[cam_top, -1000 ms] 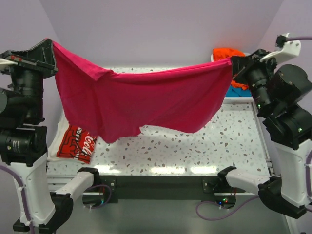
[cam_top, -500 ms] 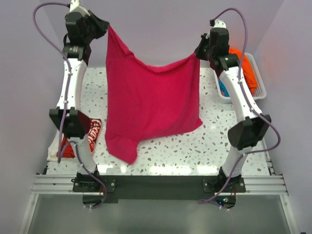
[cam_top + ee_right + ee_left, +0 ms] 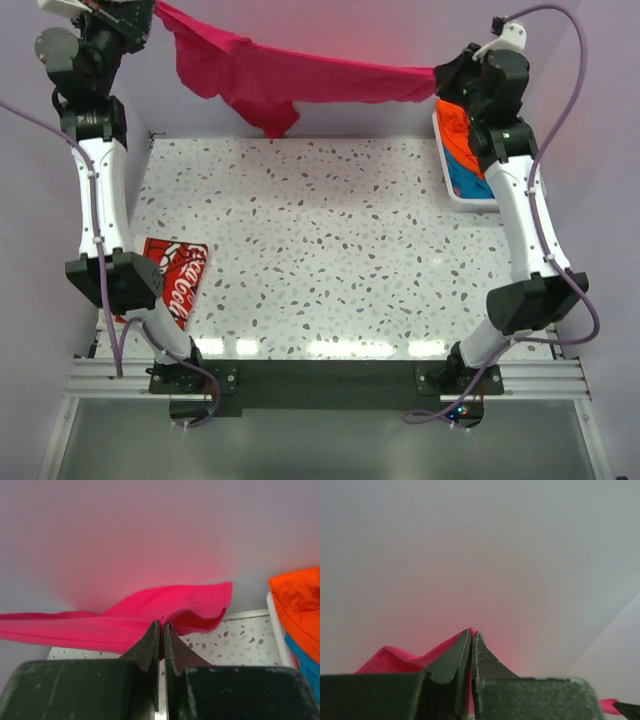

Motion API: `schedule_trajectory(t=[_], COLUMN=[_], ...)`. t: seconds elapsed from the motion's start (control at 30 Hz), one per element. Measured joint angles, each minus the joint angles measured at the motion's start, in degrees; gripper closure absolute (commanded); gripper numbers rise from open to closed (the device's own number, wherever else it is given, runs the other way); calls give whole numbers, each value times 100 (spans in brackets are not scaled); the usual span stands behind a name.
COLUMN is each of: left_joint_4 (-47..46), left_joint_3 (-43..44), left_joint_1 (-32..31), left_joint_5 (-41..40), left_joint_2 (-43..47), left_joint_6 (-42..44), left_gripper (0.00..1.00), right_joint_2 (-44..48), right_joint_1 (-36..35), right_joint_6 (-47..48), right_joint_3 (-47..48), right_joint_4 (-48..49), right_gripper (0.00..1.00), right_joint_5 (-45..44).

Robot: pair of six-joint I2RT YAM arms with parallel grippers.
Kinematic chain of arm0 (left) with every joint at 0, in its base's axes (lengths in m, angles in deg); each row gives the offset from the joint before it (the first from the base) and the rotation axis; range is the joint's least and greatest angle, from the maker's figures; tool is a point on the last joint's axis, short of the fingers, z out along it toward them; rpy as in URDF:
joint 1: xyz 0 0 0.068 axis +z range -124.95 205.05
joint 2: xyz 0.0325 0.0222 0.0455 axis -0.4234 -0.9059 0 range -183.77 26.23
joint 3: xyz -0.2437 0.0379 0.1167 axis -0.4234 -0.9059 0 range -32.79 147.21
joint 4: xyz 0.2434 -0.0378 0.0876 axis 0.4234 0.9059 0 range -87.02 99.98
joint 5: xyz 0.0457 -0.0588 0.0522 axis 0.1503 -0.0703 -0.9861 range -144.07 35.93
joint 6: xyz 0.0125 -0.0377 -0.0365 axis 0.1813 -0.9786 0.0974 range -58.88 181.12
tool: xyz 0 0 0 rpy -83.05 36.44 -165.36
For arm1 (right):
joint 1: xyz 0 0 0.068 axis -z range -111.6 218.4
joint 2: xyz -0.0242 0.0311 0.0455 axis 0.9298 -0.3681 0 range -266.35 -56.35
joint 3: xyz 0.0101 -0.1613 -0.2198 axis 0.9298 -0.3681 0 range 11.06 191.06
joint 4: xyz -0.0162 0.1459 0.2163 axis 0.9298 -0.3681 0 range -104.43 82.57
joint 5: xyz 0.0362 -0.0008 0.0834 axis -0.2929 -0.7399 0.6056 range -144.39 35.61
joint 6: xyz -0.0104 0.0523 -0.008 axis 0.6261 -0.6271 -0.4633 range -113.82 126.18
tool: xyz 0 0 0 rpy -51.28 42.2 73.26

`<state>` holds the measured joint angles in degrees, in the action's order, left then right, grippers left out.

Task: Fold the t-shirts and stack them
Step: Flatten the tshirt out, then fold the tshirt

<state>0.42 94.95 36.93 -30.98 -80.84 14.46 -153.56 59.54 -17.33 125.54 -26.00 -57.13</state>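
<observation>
Two grippers held one pink t-shirt (image 3: 300, 75) between them. The left gripper (image 3: 150, 12) was squeezed tight on one end of it, and the right gripper (image 3: 441, 76) was squeezed tight on the other end. Both wrist views showed the fingers pressed together with pink cloth pinched in.

Half a second before, the shirt hung down like a curtain and its bottom corner hung above the table (image 3: 330, 230). Now it was pulled long and thin like a rope, up high along the back wall and well above the table. A lump of it sagged down near the left end. Both arms had reached farther back and stood wider apart than before.

The red t-shirt (image 3: 175, 275) with white writing lay flat at the left side of the table, near the left arm — it had not moved. The orange t-shirt (image 3: 452, 125) and the blue t-shirt (image 3: 466, 178) lay in the white basket (image 3: 478, 204) at the back right — just under the right gripper.
</observation>
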Motion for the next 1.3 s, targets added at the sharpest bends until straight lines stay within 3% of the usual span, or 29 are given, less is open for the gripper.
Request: schedule_trajectory(t=[0.1,0.33,0.5,0.6,0.7,0.93,1.07,1.3], left_joint_4=[-459,-1403,-691,-44,555,1631,1888,2144], left_joint_3=[-1134,-5934,-9033,-10063,-10463,-10760,-10743,-9925], left_joint_1=[-4,-39,-195,-262,-264,-278,-326,-334], left_joint_5=[153,186,-339,-629,-940,-1377,-1488,-1552], left_joint_2=[859,3086,4232,5062,5737,6824,7097,6476], left_joint_6=[-57,-389,-525,-461,-299,-70,-68,-24], left_gripper=[100,100,100,100,100,100,100,100], right_joint_2=[586,1250,1582,1775,2120,2997,3722,4030], right_joint_1=[149,146,138,138,138,138,138,138], right_joint_6=[-98,-485,-879,-1021,-1202,-1558,-1633,-1508], right_joint_3=[-892,-3617,-6070,-7051,-7991,-8957,-9003,-8275], right_joint_4=[343,673,595,570,702,774,398,-173], right_gripper=[100,100,100,100,100,100,100,100], right_joint_5=[59,264,404,452,605,837,772,680])
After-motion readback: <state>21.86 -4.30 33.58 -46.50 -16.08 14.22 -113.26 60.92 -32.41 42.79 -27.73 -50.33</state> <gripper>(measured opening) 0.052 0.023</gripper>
